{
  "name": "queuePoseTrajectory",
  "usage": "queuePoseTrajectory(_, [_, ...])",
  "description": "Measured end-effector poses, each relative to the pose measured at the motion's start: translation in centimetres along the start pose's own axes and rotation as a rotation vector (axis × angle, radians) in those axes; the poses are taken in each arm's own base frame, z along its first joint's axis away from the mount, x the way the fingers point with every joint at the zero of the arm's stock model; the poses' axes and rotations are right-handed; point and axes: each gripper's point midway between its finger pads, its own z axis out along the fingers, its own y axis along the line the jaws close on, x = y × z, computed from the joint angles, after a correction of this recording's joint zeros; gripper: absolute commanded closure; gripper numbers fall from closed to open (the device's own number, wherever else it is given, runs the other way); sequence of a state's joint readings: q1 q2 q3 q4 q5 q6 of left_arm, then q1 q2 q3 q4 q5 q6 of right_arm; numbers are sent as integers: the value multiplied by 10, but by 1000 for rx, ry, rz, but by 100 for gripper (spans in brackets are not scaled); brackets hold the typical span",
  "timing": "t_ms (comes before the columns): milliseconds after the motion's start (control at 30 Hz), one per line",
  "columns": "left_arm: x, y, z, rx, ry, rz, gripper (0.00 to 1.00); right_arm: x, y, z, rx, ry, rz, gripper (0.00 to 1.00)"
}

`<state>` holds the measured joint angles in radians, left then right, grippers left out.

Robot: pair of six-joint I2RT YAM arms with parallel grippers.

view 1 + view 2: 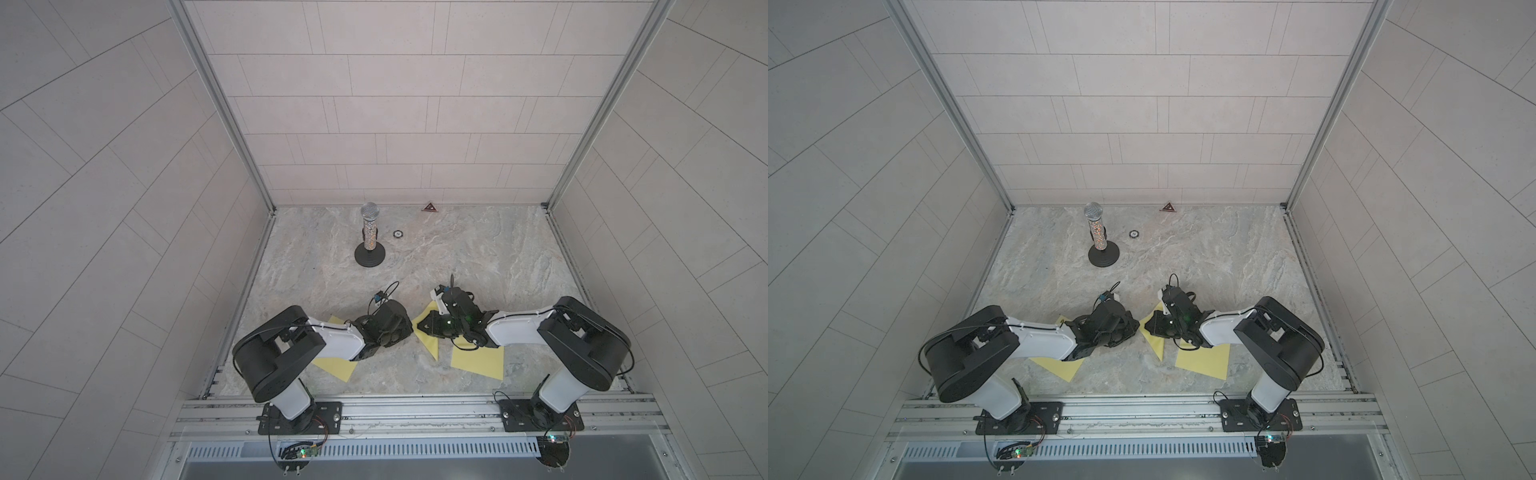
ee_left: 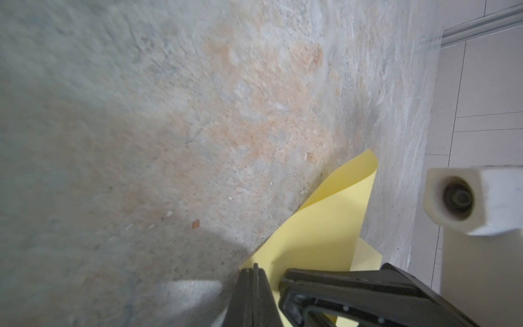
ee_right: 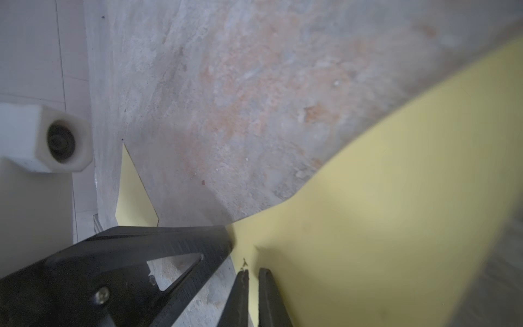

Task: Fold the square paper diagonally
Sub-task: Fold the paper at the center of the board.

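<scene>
While the left jaws are clamping shut on a corner of the paper (image 2: 319,226), the right jaws are standing a slit apart with the sheet's edge lying in the gap, so they are looking released rather than gripping. The paper (image 1: 430,347) is sitting near the front of the worktop (image 1: 415,257), between the two wrists in both top views, and is partly lifted and bowing in a loose curve instead of lying flat. A left yellow patch (image 1: 336,368) and a right yellow patch (image 1: 478,361) are showing under the arms. Whether those are separate sheets cannot be told. Judging by the sag, the paper is behaving as very light, thin and floppy, with no stiffness to push against. It is probably sliding easily on the smooth stone-look surface and taking any dent for good. A small pucker (image 3: 243,263) is already showing by the right jaws. The best hold is looking like a shallow pinch right at a corner tip, with the diagonally opposite corner pinned or pinched. Grabbing mid-sheet is likely asking for a stray crease.
</scene>
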<state>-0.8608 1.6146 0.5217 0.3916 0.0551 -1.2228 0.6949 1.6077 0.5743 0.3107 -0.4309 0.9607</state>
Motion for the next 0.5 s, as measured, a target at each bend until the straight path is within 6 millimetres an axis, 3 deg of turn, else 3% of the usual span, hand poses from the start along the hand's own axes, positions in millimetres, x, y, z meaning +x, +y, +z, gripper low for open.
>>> queuePoseTrajectory(133, [0, 0, 0, -7, 0, 7, 100, -2, -2, -17, 36, 0, -6, 66])
queuePoseTrajectory(300, [0, 0, 0, -16, 0, 15, 100, -10, 10, -46, 47, -41, -61, 49])
queuePoseTrajectory(500, [0, 0, 0, -23, 1, 17, 100, -14, 13, -69, 66, -79, -111, 49])
